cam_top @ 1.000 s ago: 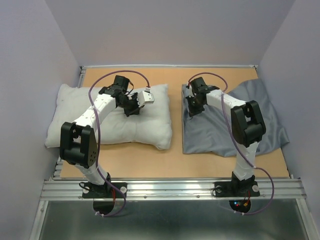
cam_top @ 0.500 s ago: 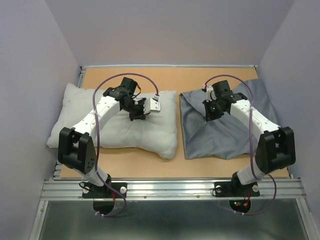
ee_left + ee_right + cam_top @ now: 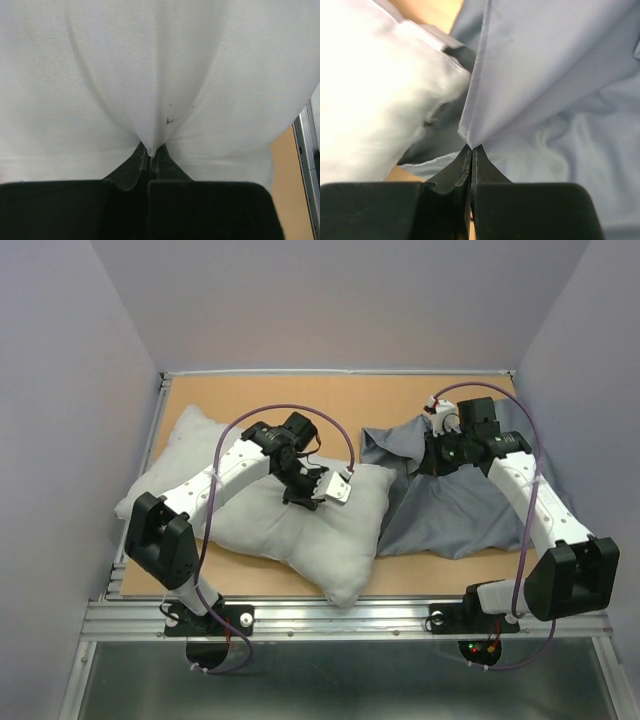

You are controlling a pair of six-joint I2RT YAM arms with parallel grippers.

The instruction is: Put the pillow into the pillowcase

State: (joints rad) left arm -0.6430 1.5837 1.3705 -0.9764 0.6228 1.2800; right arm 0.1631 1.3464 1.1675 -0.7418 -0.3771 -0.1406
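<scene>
Seen from above, the pillow (image 3: 255, 530) lies at a slant on the left half of the table (image 3: 340, 400). One pointed corner reaches the near edge, and another touches the left border of the pillowcase (image 3: 470, 520). The pillowcase lies crumpled on the right half of the table, wholly outside the pillow.

Left arm: the left gripper (image 3: 300, 496) rests on the upper middle of the pillow. In its wrist view the jaws are pressed together on a small fold of the off-white fabric, which spreads away from the pinch in taut creases. Faint dark specks mark the cloth just above the fingertips (image 3: 145, 161).

Right arm: the right gripper (image 3: 441, 462) stands over the far left part of the pillowcase. Its wrist view shows the jaws closed on a stitched edge of the blue-grey cloth, pulled up from the pinch into a flat sheet. To the left of that sheet the pillow appears as a bright mass, with a dark gap between layers of the pillowcase just beside it.

A purple cable (image 3: 275, 410) loops over the left arm.
</scene>
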